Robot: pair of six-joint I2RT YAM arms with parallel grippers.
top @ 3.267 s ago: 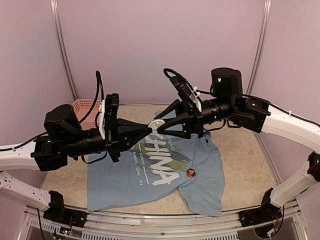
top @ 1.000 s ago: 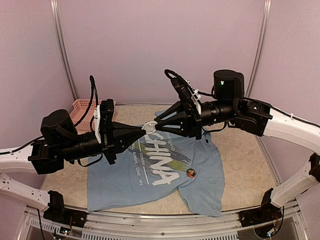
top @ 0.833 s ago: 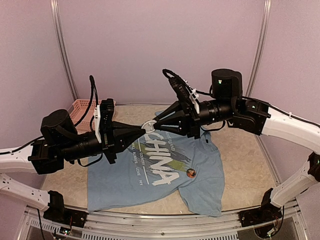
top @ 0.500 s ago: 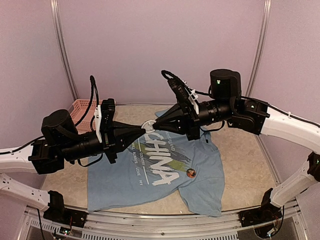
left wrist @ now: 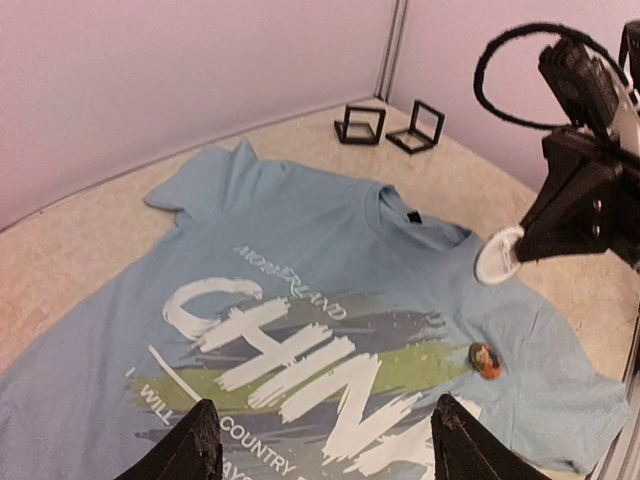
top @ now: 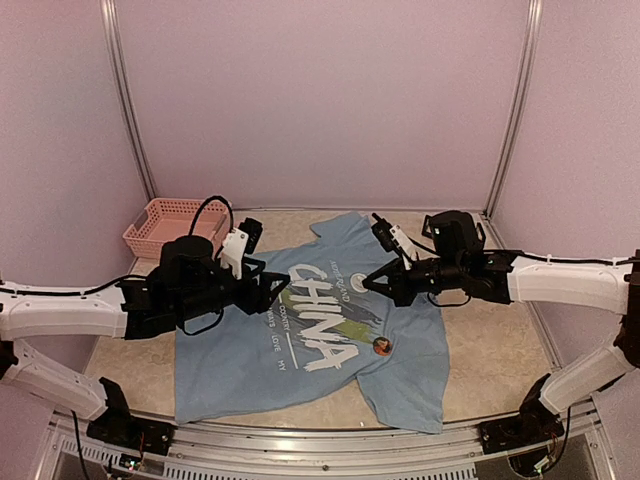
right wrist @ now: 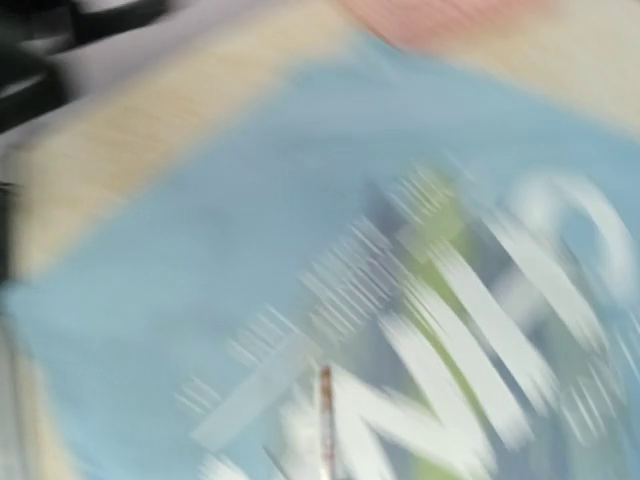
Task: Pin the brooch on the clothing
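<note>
Light-blue T-shirt [top: 300, 340] lies flat, print up, on your beige stone-look tabletop [top: 490, 340]. Its long axis runs left-right, collar toward your right arm, hem toward your left. Your right gripper [left wrist: 515, 250] pinches a white disc brooch [left wrist: 495, 258] by its rim, over the shirt near the collar. Your left gripper [left wrist: 322, 440] hangs over the lettering, fingers spread wide, nothing between them. Small orange-brown pin [top: 381, 346] sits on the chest. Pink basket [top: 165, 222] far left, lilac walls [top: 320, 100] around. Right wrist view too blurred to read.
</note>
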